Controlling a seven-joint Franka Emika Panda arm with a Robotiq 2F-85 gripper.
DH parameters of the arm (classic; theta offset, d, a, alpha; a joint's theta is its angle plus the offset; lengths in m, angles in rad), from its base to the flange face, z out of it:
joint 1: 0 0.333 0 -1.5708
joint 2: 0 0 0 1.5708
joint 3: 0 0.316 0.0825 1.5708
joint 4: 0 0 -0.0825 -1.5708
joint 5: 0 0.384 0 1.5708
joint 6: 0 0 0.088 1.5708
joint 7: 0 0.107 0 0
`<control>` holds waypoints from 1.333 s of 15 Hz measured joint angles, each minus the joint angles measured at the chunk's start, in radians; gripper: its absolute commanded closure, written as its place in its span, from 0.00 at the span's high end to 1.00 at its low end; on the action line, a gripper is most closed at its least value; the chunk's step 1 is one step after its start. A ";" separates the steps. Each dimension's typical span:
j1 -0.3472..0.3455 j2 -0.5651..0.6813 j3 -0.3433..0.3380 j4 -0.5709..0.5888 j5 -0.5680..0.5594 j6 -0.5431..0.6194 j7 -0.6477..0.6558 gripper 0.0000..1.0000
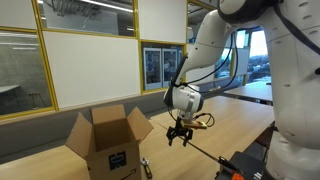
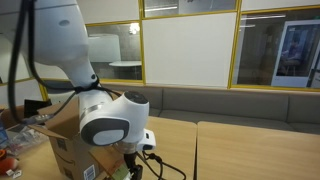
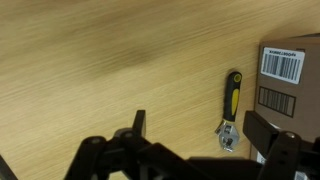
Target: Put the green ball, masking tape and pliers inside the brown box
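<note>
The brown box (image 1: 108,142) stands on the wooden table with its four flaps open; it also shows in an exterior view (image 2: 68,140) and at the right edge of the wrist view (image 3: 292,70), barcode label facing me. The pliers, with a black and yellow handle, lie flat on the table beside the box, metal head toward me; they are also in an exterior view (image 1: 146,166). My gripper (image 3: 203,130) hangs open above the table, to one side of the pliers' head and apart from it, with nothing held (image 1: 180,132). The green ball and masking tape are out of view.
The wooden table (image 1: 225,125) reaches toward a bench along the glass-walled back. A dark gap between it and the next table runs to dark gear (image 1: 245,165) at the front edge. Colourful clutter (image 2: 10,150) lies beside the box.
</note>
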 measured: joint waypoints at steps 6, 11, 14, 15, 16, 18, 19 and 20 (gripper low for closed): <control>-0.012 0.205 0.040 0.190 0.009 0.000 -0.040 1.00; -0.010 0.312 0.068 0.317 0.008 -0.008 -0.040 1.00; -0.035 0.336 0.119 0.364 -0.015 -0.017 -0.017 1.00; -0.050 0.339 0.144 0.375 -0.023 -0.017 -0.006 1.00; -0.064 0.341 0.168 0.384 -0.027 -0.018 0.003 1.00; -0.089 0.341 0.214 0.399 -0.028 -0.019 0.019 1.00; -0.100 0.341 0.233 0.404 -0.028 -0.020 0.025 1.00; -0.109 0.341 0.251 0.408 -0.028 -0.021 0.031 1.00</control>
